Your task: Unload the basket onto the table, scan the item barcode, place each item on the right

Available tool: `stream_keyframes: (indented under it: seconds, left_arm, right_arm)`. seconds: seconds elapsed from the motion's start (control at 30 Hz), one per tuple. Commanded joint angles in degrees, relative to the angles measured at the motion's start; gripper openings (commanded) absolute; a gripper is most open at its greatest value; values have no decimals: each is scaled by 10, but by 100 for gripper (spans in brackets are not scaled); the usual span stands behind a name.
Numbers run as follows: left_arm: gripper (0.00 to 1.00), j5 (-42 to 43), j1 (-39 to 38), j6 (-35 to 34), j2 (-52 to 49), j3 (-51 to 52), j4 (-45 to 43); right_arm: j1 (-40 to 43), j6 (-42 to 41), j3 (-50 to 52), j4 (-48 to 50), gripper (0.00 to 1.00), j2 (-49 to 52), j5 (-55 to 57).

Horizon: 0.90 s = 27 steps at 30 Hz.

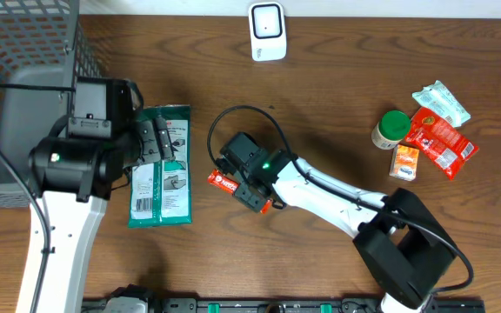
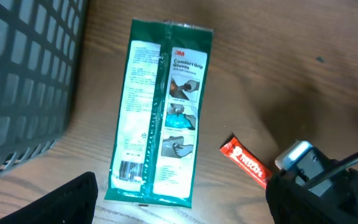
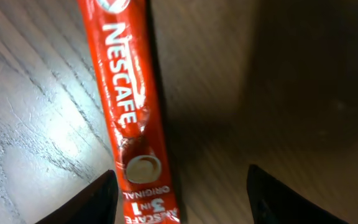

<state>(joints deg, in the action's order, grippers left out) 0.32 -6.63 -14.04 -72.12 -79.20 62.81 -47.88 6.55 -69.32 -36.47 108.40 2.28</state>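
The coffee stick [image 3: 129, 106] is red and long and thin. Its white letters say "NESCAFE". Near one end there is a small picture of a cup, then "ORIGINAL" and "3 IN 1". The wrapper is shiny and a bit crinkled. It lies flat on the brown wooden table [image 1: 337, 104], near the middle, right of the green pack [image 2: 163, 112].

The right gripper [image 3: 180, 191] is over the stick with its fingers spread apart. The stick lies between them, close to one finger, and is not pinched.

The green pack says "3M" and "Comfort Grip Gloves". It has a barcode [image 2: 127, 169] in one corner. The left gripper [image 1: 156, 141] hangs over this pack, fingers spread wide, holding nothing.

A white scanner [image 1: 267, 31] stands at the far edge of the table.
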Motion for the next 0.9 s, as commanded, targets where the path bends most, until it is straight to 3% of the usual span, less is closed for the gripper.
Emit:
stream_keyframes:
  seconds: [0.0, 0.23, 0.4, 0.47, 0.53, 0.67, 0.7, 0.87]
  left_arm:
    - [87, 6, 1, -14, -20, 4, 2]
    - [87, 9, 1, -14, -53, 4, 2]
    - [87, 58, 1, -13, -62, 4, 1]
    - [87, 67, 1, -13, -62, 4, 2]
    - [87, 73, 1, -13, -62, 4, 2]
    - [87, 87, 1, -13, -62, 4, 2]
    - [87, 93, 1, -13, -62, 4, 1]
    - [87, 119, 1, -13, -60, 4, 2]
  right_arm:
    - [-5, 9, 13, 6, 60, 5, -17]
    - [-6, 9, 42, 37, 61, 6, -18]
    - [-6, 9, 76, 88, 60, 6, -24]
    - [-6, 9, 82, 93, 50, 6, -26]
    - [-6, 9, 82, 93, 27, 6, -26]
    - [-5, 8, 80, 87, 5, 5, -28]
    - [-4, 8, 77, 80, 1, 2, -28]
    - [13, 8, 73, 68, 1, -28, -88]
